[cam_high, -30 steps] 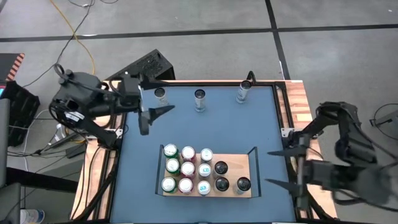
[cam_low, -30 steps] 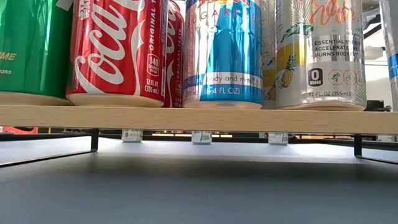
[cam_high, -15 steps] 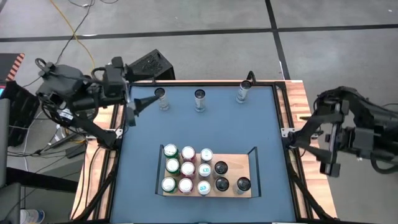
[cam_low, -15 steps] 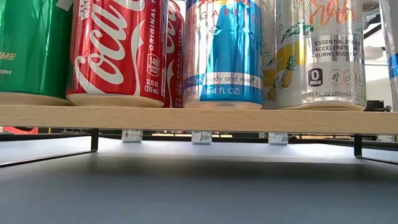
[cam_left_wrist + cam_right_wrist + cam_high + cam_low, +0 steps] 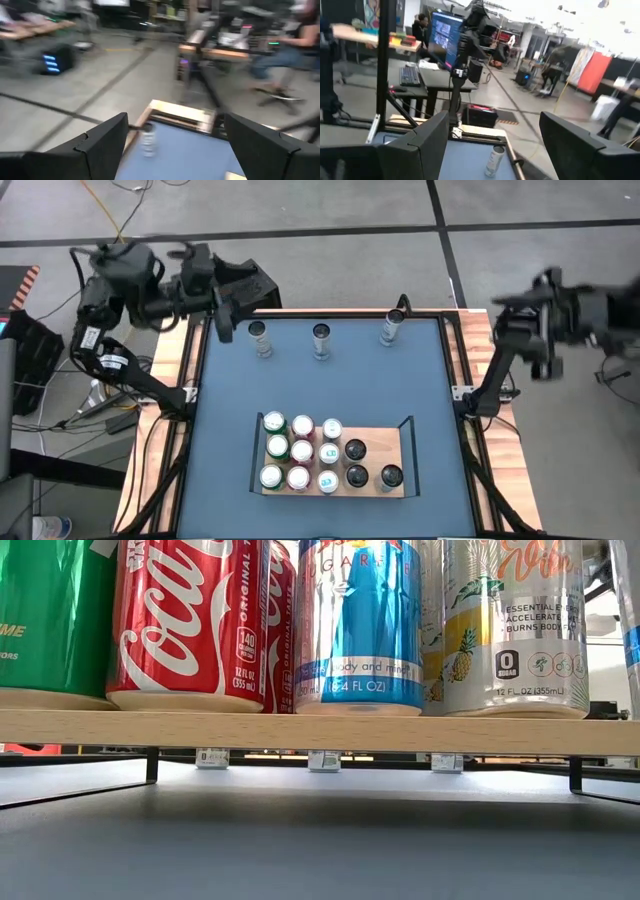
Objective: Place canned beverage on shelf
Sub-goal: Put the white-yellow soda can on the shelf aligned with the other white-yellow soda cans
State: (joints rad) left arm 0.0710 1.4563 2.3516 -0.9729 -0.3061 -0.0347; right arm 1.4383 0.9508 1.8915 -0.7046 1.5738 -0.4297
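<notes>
Cans (image 5: 301,452) crowd the left and middle of the shelf (image 5: 397,440) at the table's near edge. Beyond, three more cans (image 5: 321,338) line the far edge. Left gripper (image 5: 226,320) and right gripper (image 5: 545,340) hang raised, jaws parted, empty.
</notes>
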